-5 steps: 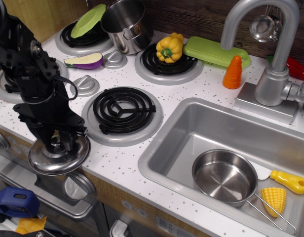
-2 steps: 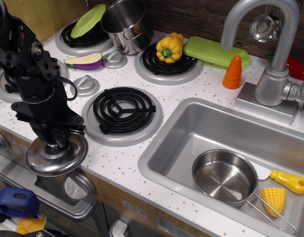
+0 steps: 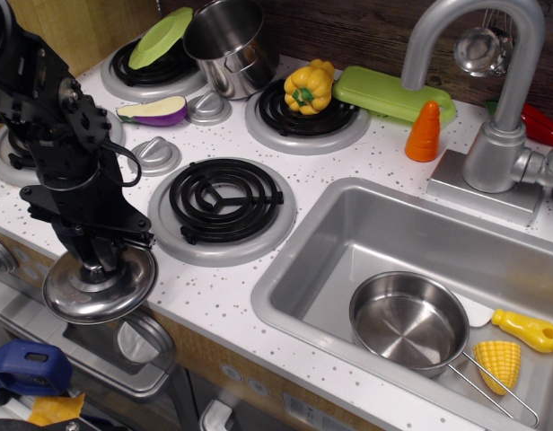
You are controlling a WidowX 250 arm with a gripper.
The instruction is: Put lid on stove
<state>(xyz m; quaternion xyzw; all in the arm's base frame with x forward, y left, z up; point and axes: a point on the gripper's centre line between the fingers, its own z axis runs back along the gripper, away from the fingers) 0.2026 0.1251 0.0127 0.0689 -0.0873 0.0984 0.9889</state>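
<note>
The shiny round steel lid (image 3: 95, 289) hangs at the front left edge of the counter, partly over the edge. My black gripper (image 3: 100, 261) comes down from above and is shut on the lid's central knob, which its fingers hide. The stove (image 3: 224, 269) is the white speckled top. Its nearest black coil burner (image 3: 224, 199) lies bare to the right of the lid. The lid is apart from that burner.
A lime-green disc (image 3: 162, 37) and a steel pot (image 3: 228, 45) sit at the back left. A yellow pepper (image 3: 309, 86) sits on the back burner. An eggplant half (image 3: 153, 110) and grey dials (image 3: 156, 153) lie nearby. The sink (image 3: 366, 224) holds a pan (image 3: 408, 320).
My gripper has moved the lid a little to the left and slightly toward the front edge. Nothing else has moved.
</note>
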